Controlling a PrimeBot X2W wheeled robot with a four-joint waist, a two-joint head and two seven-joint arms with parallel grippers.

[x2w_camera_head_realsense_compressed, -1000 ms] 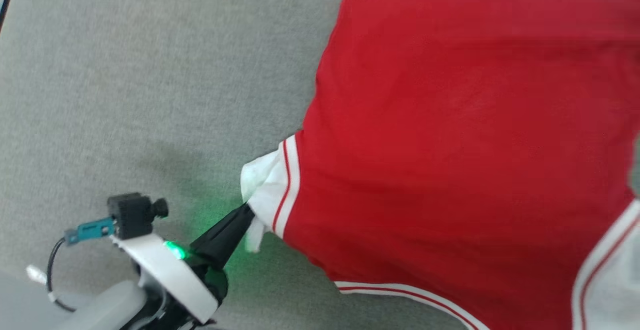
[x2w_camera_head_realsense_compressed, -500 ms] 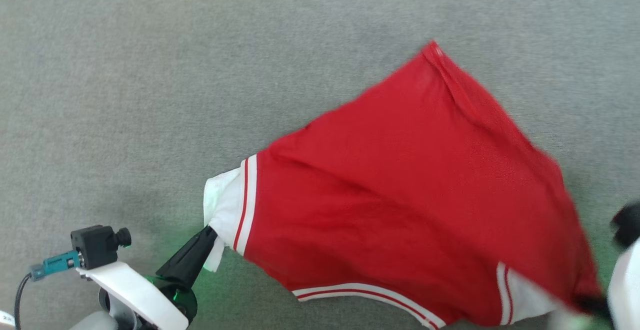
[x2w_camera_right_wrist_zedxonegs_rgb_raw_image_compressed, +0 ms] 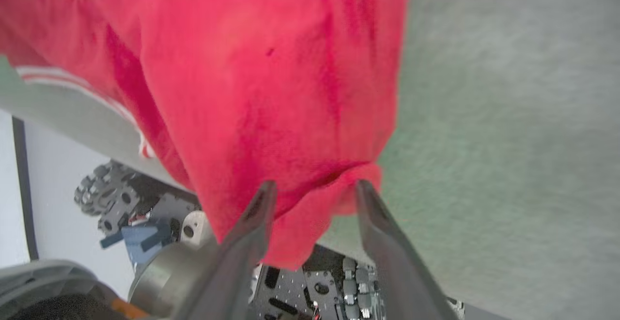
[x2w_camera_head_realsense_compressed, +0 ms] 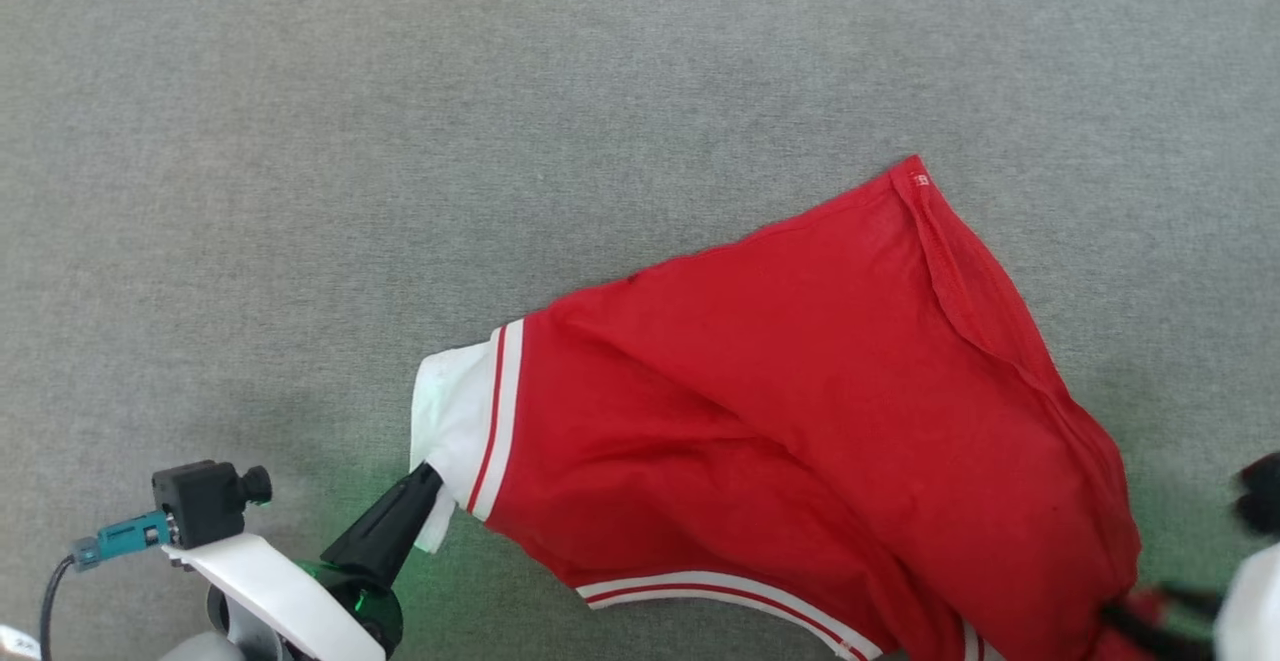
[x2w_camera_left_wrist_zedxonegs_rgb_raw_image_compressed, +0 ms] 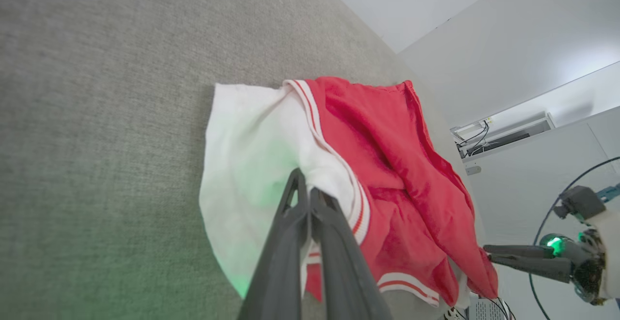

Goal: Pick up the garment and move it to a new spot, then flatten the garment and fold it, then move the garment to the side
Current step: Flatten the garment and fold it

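Red garment (x2w_camera_head_realsense_compressed: 800, 421) spread across centre and lower right of head view, lying on grey surface (x2w_camera_head_realsense_compressed: 300, 191). White sleeve (x2w_camera_head_realsense_compressed: 445, 411) at its left end, pinched at lower edge by left gripper (x2w_camera_head_realsense_compressed: 428, 473) in lower left of frame. Jaws there narrow, closed on sleeve cloth.

Same grip in left wrist view: fingers (x2w_camera_left_wrist_zedxonegs_rgb_raw_image_compressed: 286, 252) rising from bottom centre, tips pressed together on sleeve cloth just beside red-and-white trim (x2w_camera_left_wrist_zedxonegs_rgb_raw_image_compressed: 310, 112). Sleeve fanned out to upper left of tips, red body running off to the right. Green glow on sleeve and surface near tips.

Opposite end of garment running down to lower right corner of head view, meeting right gripper (x2w_camera_head_realsense_compressed: 1140, 609), blurred there.

In right wrist view, jaws of right gripper (x2w_camera_right_wrist_zedxonegs_rgb_raw_image_compressed: 315, 187) parted a moderate way. Bunch of red cloth in the gap, touching both fingers, with a fold hanging below the tips over the left-hand finger. Cannot tell whether squeezed or just lying in the gap. Rest of garment (x2w_camera_right_wrist_zedxonegs_rgb_raw_image_compressed: 266, 68) filling upper left of that frame, grey surface at right.

Right gripper (x2w_camera_left_wrist_zedxonegs_rgb_raw_image_compressed: 487, 253) also near right edge of left wrist view, tips at the lowest red corner of garment.
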